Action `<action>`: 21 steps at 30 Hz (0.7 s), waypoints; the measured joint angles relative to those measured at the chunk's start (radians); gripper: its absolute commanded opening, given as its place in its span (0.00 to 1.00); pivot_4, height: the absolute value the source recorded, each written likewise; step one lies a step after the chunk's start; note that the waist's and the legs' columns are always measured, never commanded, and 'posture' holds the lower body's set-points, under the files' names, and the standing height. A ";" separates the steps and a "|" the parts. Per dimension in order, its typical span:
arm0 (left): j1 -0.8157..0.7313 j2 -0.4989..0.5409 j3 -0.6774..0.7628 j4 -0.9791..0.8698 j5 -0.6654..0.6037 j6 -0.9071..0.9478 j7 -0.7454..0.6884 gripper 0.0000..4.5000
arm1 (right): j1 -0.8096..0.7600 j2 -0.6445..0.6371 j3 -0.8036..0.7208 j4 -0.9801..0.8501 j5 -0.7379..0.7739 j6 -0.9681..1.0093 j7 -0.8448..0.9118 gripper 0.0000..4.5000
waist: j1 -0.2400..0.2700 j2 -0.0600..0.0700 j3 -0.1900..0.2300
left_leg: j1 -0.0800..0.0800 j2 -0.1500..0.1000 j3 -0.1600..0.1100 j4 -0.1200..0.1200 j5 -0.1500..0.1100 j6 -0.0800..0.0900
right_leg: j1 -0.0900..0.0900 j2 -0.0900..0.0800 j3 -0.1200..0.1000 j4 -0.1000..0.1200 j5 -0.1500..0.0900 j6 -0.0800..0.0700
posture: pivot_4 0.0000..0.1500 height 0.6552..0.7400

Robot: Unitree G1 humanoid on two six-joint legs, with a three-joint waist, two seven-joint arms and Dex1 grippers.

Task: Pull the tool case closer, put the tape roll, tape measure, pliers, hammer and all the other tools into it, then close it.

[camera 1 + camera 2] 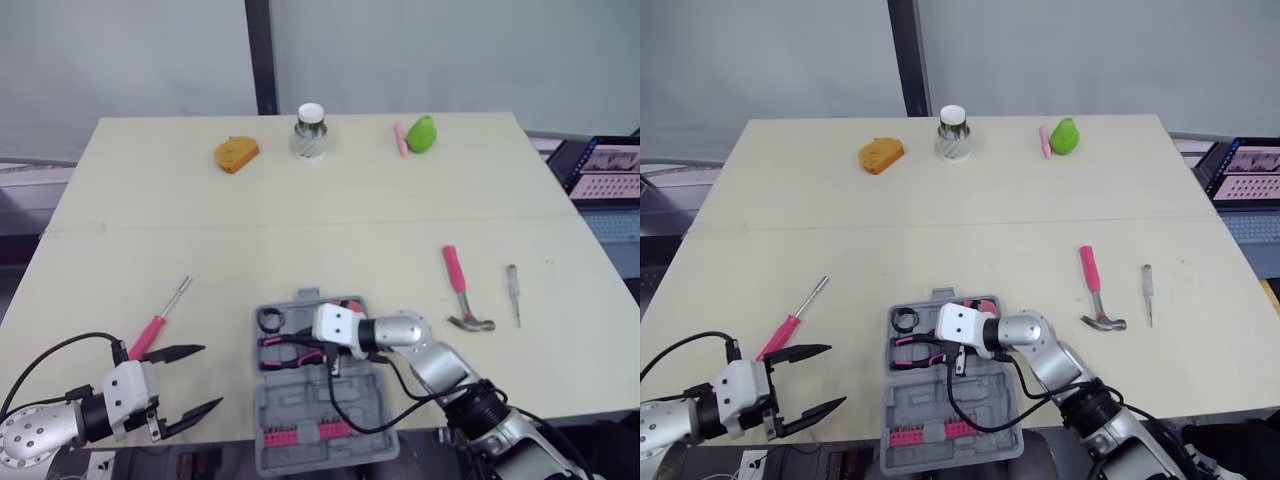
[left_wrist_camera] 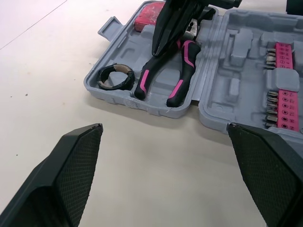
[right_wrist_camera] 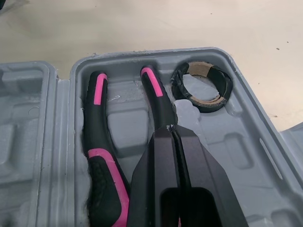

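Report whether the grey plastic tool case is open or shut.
Open. The grey plastic tool case lies with both halves spread flat; pink-and-black pliers and a black tape roll sit exposed in one half.

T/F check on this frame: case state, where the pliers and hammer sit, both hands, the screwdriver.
1. The tool case lies open. True.
2. The pliers lie on the table outside the case. False: they sit in the case, beside the tape roll.
3. The hammer is in the case. False: it lies on the table, to the right of the case.
4. The left hand is open. True.
5. The right hand is open wide. False: its fingers are shut, above the pliers.
6. A pink-handled screwdriver lies on the table near the left hand. True.
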 measured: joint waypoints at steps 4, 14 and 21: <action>-0.003 0.000 -0.006 0.002 0.010 0.000 0.002 1.00 | -0.004 -0.002 0.005 0.000 -0.002 0.021 0.000 0.02 | 0.005 0.000 -0.002 | 0.008 0.000 0.000 -0.002 -0.001 0.000 | 0.007 0.000 0.000 -0.002 0.000 -0.001 | 1.00 1.00; -0.012 0.000 -0.020 0.008 0.020 0.001 0.012 1.00 | -0.016 -0.004 0.008 0.000 0.001 0.048 0.005 0.02 | 0.006 0.001 -0.006 | 0.008 0.000 0.000 -0.002 -0.001 0.000 | 0.008 0.000 0.000 -0.002 0.000 -0.001 | 1.00 1.00; -0.055 0.036 -0.040 0.004 0.006 0.138 0.025 1.00 | 0.104 -0.108 -0.212 -0.163 0.251 0.138 0.068 0.02 | 0.014 0.007 0.002 | 0.000 -0.001 -0.001 0.001 -0.001 0.001 | 0.006 0.000 0.000 -0.010 0.000 -0.001 | 1.00 1.00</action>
